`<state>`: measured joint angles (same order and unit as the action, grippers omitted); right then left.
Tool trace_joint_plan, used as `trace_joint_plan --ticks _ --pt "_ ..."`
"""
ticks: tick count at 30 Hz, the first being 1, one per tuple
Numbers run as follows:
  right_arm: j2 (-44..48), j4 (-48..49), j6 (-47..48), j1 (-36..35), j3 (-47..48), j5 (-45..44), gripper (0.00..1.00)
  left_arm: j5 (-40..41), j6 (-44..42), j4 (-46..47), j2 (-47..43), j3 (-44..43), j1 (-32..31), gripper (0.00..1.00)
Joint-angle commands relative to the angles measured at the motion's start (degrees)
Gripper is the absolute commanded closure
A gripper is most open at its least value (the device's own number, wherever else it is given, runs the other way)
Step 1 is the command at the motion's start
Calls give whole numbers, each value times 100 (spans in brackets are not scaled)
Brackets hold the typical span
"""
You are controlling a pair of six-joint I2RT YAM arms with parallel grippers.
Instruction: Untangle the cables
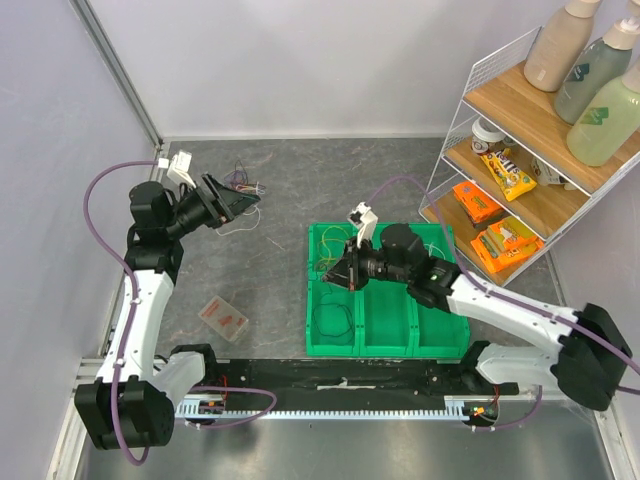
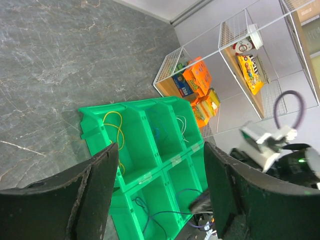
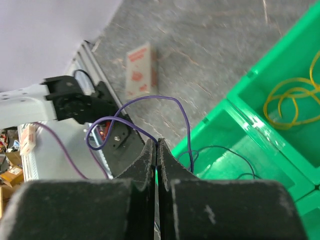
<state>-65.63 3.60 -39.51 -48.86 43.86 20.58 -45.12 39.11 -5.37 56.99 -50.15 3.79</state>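
Since right gripper (image 3: 156, 145) was pinched fully shut on purple cable (image 3: 150, 100), loop stood out past fingertips, one strand trailing down into near-left compartment of green bin (image 1: 440, 345) just below; right arm nearer.
Left gripper (image 1: 240, 203) wide open, empty, beside cable bundle (image 1: 243, 182) at far left, well apart from bin.
Purple cable's free end hidden; couldn't tell whether it was snagged w/ dark wire (image 3: 225, 148).

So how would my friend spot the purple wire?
Find the green tray in the middle of the table. The right gripper hangs over its left side, shut on the purple wire. That wire loops up in the air; the yellow wire and dark wire lie inside the tray.
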Motion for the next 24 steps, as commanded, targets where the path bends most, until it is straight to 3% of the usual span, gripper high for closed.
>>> trace_joint_plan --ticks 1,5,12,18,22,24 --pt "-345 268 -321 -149 -149 -658 100 -14 -229 -43 -197 76 16 25" --pt "-188 -1078 118 -396 -62 -1626 100 47 -325 -140 -188 93 25 25" --pt "-907 -2257 233 -790 456 -1968 100 126 -264 -52 5 128 25 26" --pt "-1619 -2803 250 -1389 983 -2945 98 2085 -18 -1115 66 -30 25 20" --pt "-1823 -3005 400 -1600 1397 -3050 63 2280 245 -1169 583 -91 69 19" --pt "-1621 -3005 452 -1653 1415 -3130 51 2428 246 -1247 1048 -275 113 22"
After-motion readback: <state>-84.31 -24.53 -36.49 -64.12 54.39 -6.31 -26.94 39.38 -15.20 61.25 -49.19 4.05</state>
